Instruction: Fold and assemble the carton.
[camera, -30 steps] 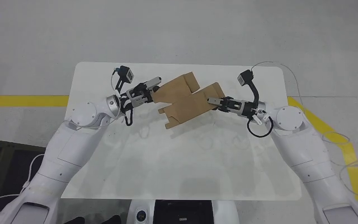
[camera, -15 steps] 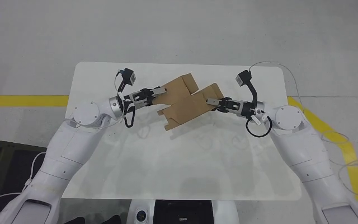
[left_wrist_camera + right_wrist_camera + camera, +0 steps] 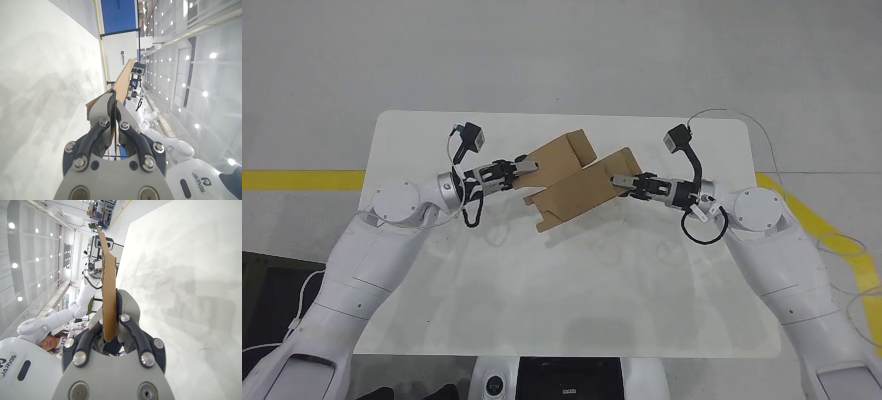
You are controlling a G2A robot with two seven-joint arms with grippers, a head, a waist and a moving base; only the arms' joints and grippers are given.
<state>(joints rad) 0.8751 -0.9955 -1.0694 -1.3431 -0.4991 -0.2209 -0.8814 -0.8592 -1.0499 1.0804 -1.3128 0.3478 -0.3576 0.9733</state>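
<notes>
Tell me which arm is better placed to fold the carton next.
Left, probably: the left gripper pinches the carton at the corner beside its far flap, while the right gripper clamps the opposite end, suited to bracing.

One carton point(image 3: 574, 188), one table point(image 3: 572, 300), one left end effector point(image 3: 531, 165) and one right end effector point(image 3: 618, 182).

My left gripper point(image 3: 530, 165) pinched left end of carton point(image 3: 577, 180); my right gripper point(image 3: 620, 181) pinched its right edge. Carton was flat brown cardboard, slanted, over far half of white table point(image 3: 572, 300), between my arms. Yellow line point(image 3: 302, 180) crossed floor point(image 3: 542, 50) at both table sides.
</notes>
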